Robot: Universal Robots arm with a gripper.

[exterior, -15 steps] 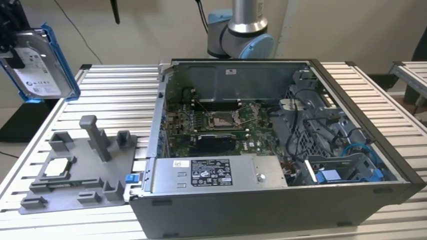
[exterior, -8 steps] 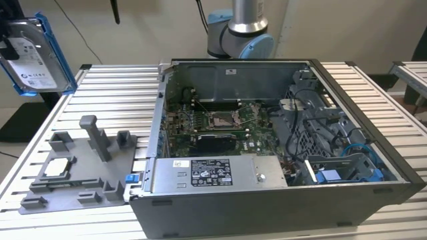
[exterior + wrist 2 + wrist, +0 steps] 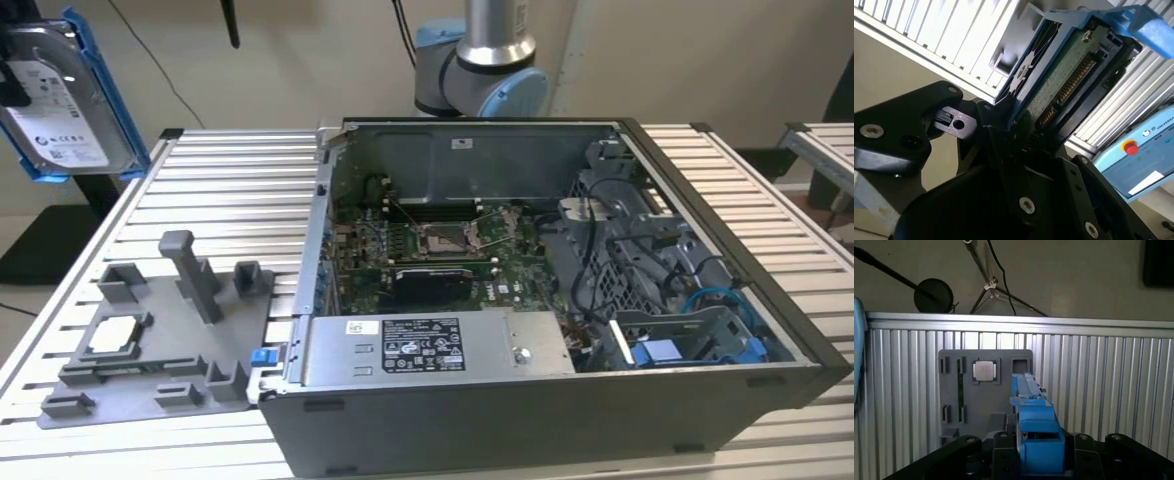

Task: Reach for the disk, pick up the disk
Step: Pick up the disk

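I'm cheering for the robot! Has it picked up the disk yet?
Yes. Reaching and grabbing look done: the disk is up in the air at the exterior view's left. In the first wrist view the claw is shut on it. Nothing looks left.

Disk [image 3: 56,105] in jaws, above tray [image 3: 150,300]

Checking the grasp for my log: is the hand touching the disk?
Touching. The second wrist view shows the hand clamped on one end of the disk, no gap between them.
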